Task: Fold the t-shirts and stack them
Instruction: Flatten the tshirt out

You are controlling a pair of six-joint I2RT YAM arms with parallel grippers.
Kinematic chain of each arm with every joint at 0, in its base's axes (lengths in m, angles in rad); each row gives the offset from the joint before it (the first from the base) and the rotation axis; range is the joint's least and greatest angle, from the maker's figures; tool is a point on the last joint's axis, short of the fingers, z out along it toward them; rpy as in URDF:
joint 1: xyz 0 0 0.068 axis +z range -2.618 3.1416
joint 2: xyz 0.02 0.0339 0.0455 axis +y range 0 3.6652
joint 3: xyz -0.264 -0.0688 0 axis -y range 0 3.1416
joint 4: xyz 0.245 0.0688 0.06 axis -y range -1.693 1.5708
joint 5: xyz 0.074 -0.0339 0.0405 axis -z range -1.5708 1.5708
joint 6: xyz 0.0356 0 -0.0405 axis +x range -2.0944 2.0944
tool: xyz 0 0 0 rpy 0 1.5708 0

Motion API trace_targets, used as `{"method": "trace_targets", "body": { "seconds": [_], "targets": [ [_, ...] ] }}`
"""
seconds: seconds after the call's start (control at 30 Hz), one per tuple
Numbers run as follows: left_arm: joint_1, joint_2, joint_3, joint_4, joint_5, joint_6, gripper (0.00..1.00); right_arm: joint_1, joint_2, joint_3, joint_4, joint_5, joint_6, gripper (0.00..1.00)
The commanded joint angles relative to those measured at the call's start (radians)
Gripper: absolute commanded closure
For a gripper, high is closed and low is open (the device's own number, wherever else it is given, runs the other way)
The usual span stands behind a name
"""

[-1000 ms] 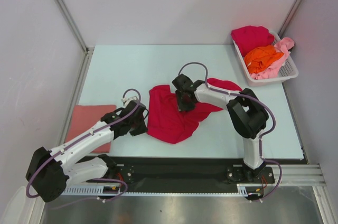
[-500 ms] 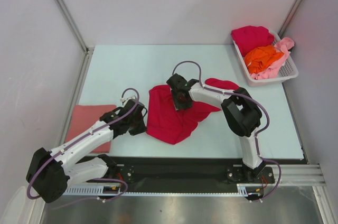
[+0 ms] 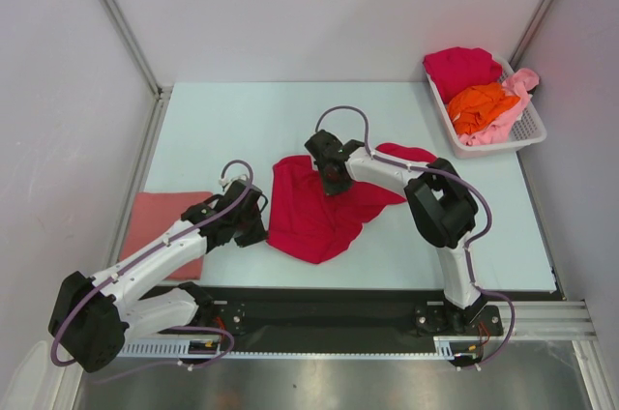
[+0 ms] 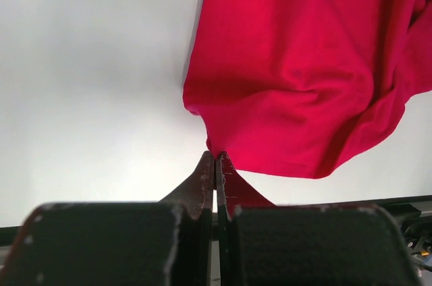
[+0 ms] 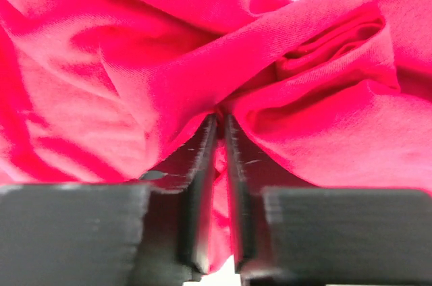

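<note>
Two grips now on the crimson t-shirt point(image 3: 309, 217), centre frame on the counter point(image 3: 242, 120). Right pincer point(image 5: 219, 121) has just nipped shut on a bunched fold. Left pincer point(image 4: 214, 158) stays clamped on the hem corner. Ready to spread, I judge.

No writing can be read anywhere — no words, brands, numbers or signs (in all three views).
</note>
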Motion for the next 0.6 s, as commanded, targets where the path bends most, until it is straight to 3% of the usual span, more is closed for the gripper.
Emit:
{"method": "trace_targets", "body": {
  "seconds": [0.0, 0.13, 0.23, 0.37, 0.47, 0.57],
  "targets": [
    [0.009, -0.003, 0.010, 0.025, 0.014, 0.021, 1.00, -0.007, 0.010, 0.032, -0.014, 0.002, -0.004, 0.88],
    [0.009, -0.017, 0.001, 0.024, 0.015, 0.011, 1.00, -0.014, 0.010, 0.027, -0.011, -0.010, 0.004, 0.89],
    [0.010, -0.026, -0.004, 0.024, 0.017, 0.007, 1.00, -0.014, 0.013, 0.027, -0.009, -0.014, 0.002, 0.81],
    [0.012, -0.031, -0.004, 0.022, 0.012, 0.004, 1.00, -0.014, 0.022, 0.024, -0.011, -0.036, 0.007, 0.81],
    [0.013, -0.030, -0.004, 0.022, 0.015, 0.001, 1.00, -0.019, 0.021, 0.010, -0.003, -0.042, 0.005, 0.85],
    [0.015, -0.023, 0.007, 0.016, 0.022, 0.007, 1.00, -0.028, 0.010, 0.004, 0.000, -0.050, 0.005, 1.00]
  ]
}}
